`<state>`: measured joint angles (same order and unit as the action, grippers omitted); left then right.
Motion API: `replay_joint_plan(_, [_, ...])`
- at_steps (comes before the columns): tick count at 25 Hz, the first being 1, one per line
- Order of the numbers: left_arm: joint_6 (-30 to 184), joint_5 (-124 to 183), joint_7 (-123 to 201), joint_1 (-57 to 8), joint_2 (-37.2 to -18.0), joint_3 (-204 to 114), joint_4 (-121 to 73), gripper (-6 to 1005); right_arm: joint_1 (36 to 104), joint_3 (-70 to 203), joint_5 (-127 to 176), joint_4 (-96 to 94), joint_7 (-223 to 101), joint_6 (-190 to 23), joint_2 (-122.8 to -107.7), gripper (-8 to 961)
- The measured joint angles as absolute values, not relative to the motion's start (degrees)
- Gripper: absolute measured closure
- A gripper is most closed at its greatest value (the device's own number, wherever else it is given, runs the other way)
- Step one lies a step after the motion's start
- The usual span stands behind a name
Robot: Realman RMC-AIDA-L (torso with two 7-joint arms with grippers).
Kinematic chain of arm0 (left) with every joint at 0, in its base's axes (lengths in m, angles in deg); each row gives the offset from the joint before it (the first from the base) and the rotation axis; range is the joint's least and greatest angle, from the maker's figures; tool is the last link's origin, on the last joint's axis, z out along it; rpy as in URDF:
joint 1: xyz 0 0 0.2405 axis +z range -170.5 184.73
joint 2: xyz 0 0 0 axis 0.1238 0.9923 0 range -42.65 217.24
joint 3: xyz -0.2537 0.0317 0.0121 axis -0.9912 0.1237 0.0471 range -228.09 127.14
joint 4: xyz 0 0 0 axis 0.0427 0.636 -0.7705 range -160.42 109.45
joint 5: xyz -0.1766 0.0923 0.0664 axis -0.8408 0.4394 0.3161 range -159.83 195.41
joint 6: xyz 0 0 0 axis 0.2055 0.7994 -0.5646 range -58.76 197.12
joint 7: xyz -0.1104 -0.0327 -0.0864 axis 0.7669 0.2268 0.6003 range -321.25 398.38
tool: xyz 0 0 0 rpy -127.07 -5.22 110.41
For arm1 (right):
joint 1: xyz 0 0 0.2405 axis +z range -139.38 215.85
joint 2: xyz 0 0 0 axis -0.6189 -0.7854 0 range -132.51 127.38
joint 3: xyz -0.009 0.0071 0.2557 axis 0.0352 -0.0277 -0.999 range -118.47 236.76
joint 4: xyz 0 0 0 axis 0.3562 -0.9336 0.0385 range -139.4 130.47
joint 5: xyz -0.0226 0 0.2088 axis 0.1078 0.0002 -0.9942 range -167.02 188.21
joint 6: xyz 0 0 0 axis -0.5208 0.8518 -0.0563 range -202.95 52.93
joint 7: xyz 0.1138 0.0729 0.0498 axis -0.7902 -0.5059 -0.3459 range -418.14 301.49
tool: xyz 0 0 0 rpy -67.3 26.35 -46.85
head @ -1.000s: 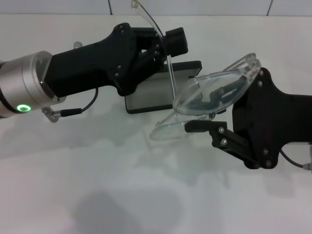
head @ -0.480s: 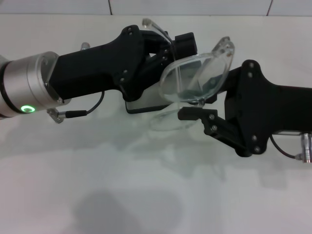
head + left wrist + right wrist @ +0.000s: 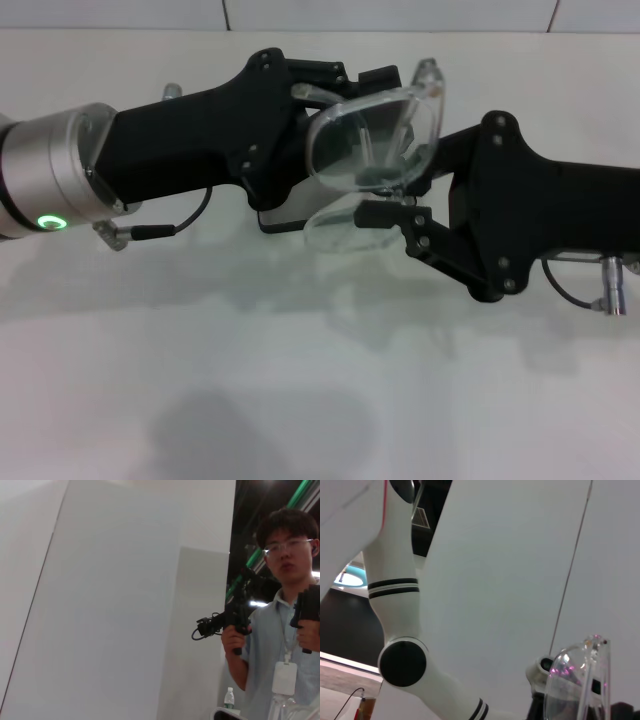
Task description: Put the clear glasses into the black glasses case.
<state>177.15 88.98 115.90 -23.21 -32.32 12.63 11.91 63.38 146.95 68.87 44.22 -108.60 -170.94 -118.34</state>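
The clear glasses (image 3: 370,140) hang tilted above the table, held between both grippers. My right gripper (image 3: 386,192), reaching in from the right, is shut on the lens near its middle. One lens lobe stands up and the other (image 3: 345,228) hangs low. My left gripper (image 3: 345,92) comes in from the left and is shut on one thin clear arm, whose tip (image 3: 300,92) lies back over the gripper. The black glasses case (image 3: 282,215) lies open beneath them, showing only a strip of grey lining. The right wrist view catches the lens edge (image 3: 575,680).
The white table (image 3: 300,350) stretches bare toward me in front of the arms. A cable and plug (image 3: 140,232) hang from the left wrist, and another plug (image 3: 612,288) sticks out from the right. The left wrist view shows a person (image 3: 285,605) in the background.
My right gripper has carried the lens left toward the left gripper. The clear arm held by the left gripper has swung down from upright and folded against the lens. The case is more covered.
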Motion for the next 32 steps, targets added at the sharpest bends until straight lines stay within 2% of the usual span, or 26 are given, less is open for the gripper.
replay_joint_plan(32, [177.37, 87.84, 115.98, -22.56, -32.19, 11.85, 12.9, 939, 64.16, 146.51, 69.02, 44.3, -108.59, -169.79, -118.41, 850])
